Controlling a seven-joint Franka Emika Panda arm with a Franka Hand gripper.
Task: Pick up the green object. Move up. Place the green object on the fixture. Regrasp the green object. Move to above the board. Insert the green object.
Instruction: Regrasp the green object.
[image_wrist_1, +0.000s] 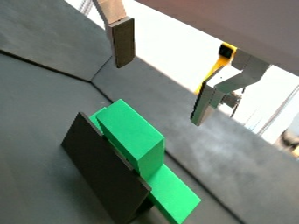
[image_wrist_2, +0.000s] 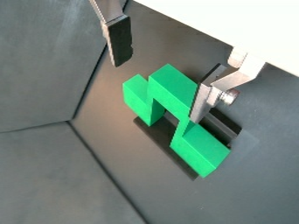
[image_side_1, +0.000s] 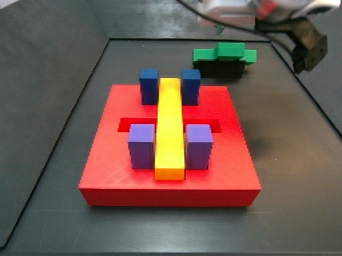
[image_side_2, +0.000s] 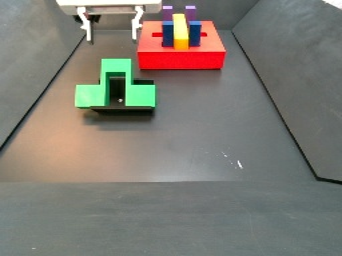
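— Resting on the fixture (image_side_2: 134, 108), is that where the green object (image_side_2: 111, 88) sits?

— Yes. In a side view the green object (image_side_1: 222, 53) lies across the top of the black fixture (image_side_1: 221, 70), which stands on the dark floor behind the board (image_side_1: 170, 160). Both wrist views show the same: the green object (image_wrist_1: 142, 149) sits on the dark fixture (image_wrist_1: 103, 171), its notch visible in a wrist view (image_wrist_2: 176, 118).

— And the gripper?

— The gripper (image_wrist_2: 158, 66) hangs above the green object, with its fingers spread apart and nothing between them. One finger (image_wrist_2: 119, 39) is off to one side of the piece, and its mate (image_wrist_2: 205, 98) is at the opposite side; neither can be seen touching it. In a side view the gripper (image_side_2: 112, 24) is up at the far edge of the floor, above and behind the green object.

— What about the board?

— It is a red slab, well apart from the fixture. A long yellow bar (image_side_1: 170, 128) runs down its middle, with blue blocks (image_side_1: 170, 85) at the far end and purple blocks (image_side_1: 170, 146) at the near end, one on each side of the bar.
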